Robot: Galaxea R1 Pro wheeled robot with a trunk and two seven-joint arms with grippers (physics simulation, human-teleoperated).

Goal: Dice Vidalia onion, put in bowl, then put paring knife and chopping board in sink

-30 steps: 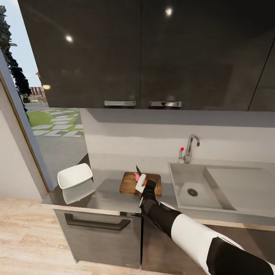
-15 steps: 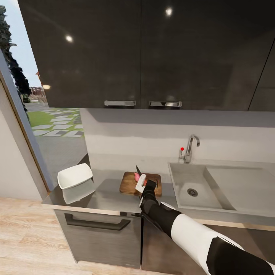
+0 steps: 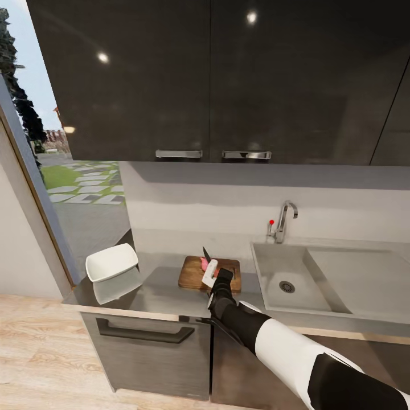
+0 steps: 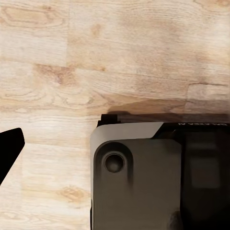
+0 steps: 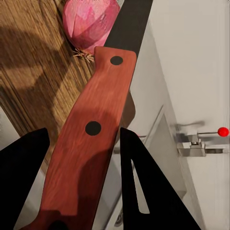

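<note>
Head view: right gripper (image 3: 213, 274) clamps the paring knife (image 3: 208, 265) by its red handle, blade angled up over the chopping board (image 3: 195, 273). Vidalia onion (image 5: 90, 22) whole on the board, beside the blade. Bowl (image 3: 111, 262) far left on countertop (image 3: 159, 293); sink (image 3: 273, 267) right. Left gripper state: cannot tell.

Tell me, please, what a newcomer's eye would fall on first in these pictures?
Probably the right gripper, shut on the red-handled paring knife, blade raised over the chopping board on the countertop left of the sink. The whole pinkish Vidalia onion lies on the board beside the blade. Further left, the white bowl sits near the counter's end.
</note>
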